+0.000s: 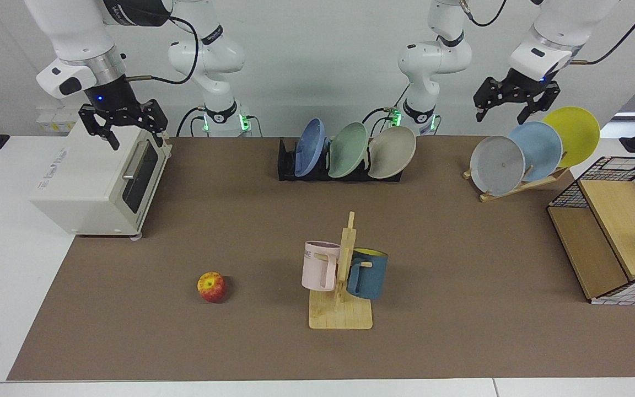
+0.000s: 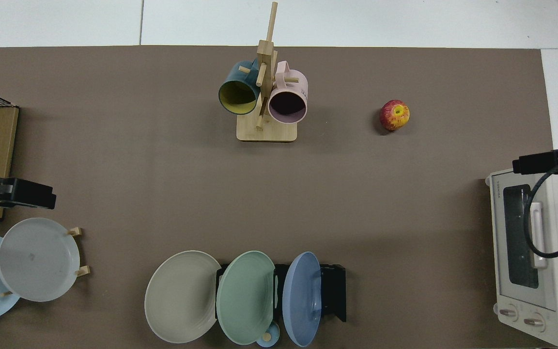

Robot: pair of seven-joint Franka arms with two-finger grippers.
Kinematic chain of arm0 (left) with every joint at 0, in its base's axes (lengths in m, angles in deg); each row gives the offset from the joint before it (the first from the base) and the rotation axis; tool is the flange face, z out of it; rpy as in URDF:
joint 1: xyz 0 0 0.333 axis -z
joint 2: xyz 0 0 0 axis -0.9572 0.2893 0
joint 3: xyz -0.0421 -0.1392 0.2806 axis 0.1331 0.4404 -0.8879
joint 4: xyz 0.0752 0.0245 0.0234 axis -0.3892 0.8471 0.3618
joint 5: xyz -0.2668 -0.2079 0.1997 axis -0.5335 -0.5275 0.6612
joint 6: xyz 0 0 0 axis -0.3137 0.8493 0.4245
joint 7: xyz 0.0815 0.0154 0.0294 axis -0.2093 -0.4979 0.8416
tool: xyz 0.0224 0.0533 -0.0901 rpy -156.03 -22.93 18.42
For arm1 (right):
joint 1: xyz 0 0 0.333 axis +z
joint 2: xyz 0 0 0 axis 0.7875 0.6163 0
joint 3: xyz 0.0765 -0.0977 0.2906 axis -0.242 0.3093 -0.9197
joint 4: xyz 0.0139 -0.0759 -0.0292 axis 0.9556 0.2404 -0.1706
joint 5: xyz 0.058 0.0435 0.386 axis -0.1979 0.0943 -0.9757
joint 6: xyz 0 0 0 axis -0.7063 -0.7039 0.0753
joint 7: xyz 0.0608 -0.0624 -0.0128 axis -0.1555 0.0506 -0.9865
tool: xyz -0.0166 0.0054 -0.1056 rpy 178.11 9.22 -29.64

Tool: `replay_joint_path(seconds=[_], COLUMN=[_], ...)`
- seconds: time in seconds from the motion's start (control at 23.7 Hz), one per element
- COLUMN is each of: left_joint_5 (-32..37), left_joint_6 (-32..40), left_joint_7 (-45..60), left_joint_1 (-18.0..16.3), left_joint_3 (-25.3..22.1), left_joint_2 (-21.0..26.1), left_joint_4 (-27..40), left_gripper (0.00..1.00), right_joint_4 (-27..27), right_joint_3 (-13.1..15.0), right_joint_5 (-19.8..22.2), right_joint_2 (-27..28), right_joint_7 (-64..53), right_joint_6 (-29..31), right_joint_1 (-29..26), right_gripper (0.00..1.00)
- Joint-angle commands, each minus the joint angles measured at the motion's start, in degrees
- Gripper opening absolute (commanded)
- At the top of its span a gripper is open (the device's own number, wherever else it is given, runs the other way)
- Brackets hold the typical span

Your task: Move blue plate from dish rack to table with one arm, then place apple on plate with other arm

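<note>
We log blue plate (image 1: 310, 146) racked in dish rack (image 1: 287, 163); apple (image 1: 212, 287) at tabletop (image 1: 240, 220) 7 o'clock. Left end effector (image 1: 507, 105), right end effector (image 1: 124, 125): both spread, empty, aloft.

– What finishes do you log?
– You have a matt brown mat on the table (image 1: 461, 248), matt blue plate (image 1: 309, 147), black plastic-looking dish rack (image 1: 287, 165).
– And the rest?
– Pale wooden mug tree (image 1: 345, 286), glossy-skinned apple (image 1: 212, 287), smooth white arm shells.

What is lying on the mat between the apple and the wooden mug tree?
Nothing. In the top view, only bare brown mat separates the apple from the mug tree; the facing view agrees.
</note>
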Motion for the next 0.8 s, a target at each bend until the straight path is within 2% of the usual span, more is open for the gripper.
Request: replay_joint_path(seconds=[0.0,0.17,0.3,0.42,0.55,0.68,0.76], left_joint_5=[-4.23,-7.49,-9.51,-11.53,-11.8,-11.89,-13.46], left_joint_6=[-1.74,-4.71,-9.28,-10.44,-14.37,-21.23,-23.0], left_joint_7=[0.63,4.14,7.66,10.91,13.81,18.46,19.27], left_joint_1=[-0.54,-0.54,-0.54,-0.54,-0.63,-0.63,-0.8], left_joint_3=[4.74,10.53,14.4,17.92,23.01,28.37,29.79], left_joint_2=[-3.88,-6.42,-7.75,-7.66,-7.31,-7.4,-8.1], left_joint_4=[5.45,10.72,13.98,15.38,18.02,22.32,24.17], left_gripper=[1.0,1.0,1.0,1.0,1.0,1.0,1.0], right_joint_4=[0.75,1.45,1.19,0.49,-1.09,-5.22,-6.72], right_joint_3=[0.18,0.36,0.36,0.18,-0.52,-0.7,-0.7], right_joint_5=[0.53,-0.26,-0.43,0.53,0.44,0.44,0.53], right_joint_2=[-0.95,-2.45,-2.01,-1.22,1.06,5.36,7.47], right_joint_7=[-0.13,-1.02,-0.14,1.27,1.79,4.42,5.31], right_joint_6=[-0.5,-2.87,-2.26,-1.03,-1.11,-1.03,-0.59], right_joint_1=[-1.04,-2.71,-2.71,-2.1,-1.92,-1.4,0.35], right_gripper=[1.0,1.0,1.0,1.0,1.0,1.0,1.0])
